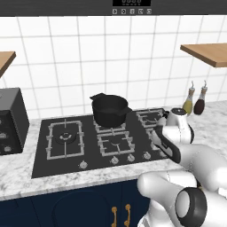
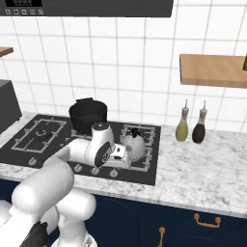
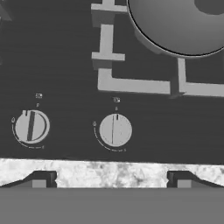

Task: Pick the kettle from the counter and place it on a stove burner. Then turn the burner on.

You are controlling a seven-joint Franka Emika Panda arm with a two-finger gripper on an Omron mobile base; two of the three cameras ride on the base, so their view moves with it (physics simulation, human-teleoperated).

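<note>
The shiny silver kettle [image 2: 134, 144] with its dark lid knob stands on the cooktop's right-hand burner; in the hand view its rounded underside [image 3: 183, 26] rests on the grey grate at the top right. My gripper [image 3: 110, 180] is open, its fingertips [image 3: 40, 179] wide apart with nothing between them. It hangs over the marbled counter [image 2: 202, 164] strip at the cooktop's front edge. Beyond the fingertips lie two round burner knobs: one [image 3: 114, 130] in line with the gap, the other [image 3: 30, 127] to its left. In the right base view the hand [image 2: 116, 157] sits just left of the kettle.
A black cast-iron pot [image 1: 109, 108] stands on the rear middle burner. Two slim bottles [image 2: 182, 126] [image 2: 198, 129] stand by the wall to the right of the cooktop. A dark appliance [image 1: 11, 119] sits at the counter's left end. Wooden shelves [image 2: 212, 70] hang above.
</note>
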